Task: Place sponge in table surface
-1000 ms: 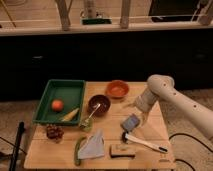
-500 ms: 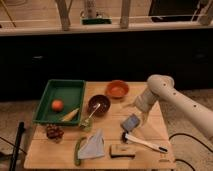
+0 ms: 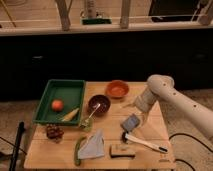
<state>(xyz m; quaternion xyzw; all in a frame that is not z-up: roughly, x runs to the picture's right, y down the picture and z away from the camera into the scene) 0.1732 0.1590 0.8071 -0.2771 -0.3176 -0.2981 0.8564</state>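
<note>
The grey-blue sponge (image 3: 130, 122) is at the right middle of the light wooden table surface (image 3: 109, 127), lying on it. My gripper (image 3: 137, 117) reaches down from the white arm (image 3: 161, 92) on the right and is at the sponge's upper right edge. It does not hold the sponge.
A green tray (image 3: 48, 95) at the left holds an orange fruit (image 3: 57, 104) and a yellow item (image 3: 70, 115). A dark bowl (image 3: 99, 105), an orange bowl (image 3: 118, 89), a grey cloth (image 3: 94, 145), a tan block (image 3: 121, 151) and a white-handled brush (image 3: 146, 144) surround the sponge.
</note>
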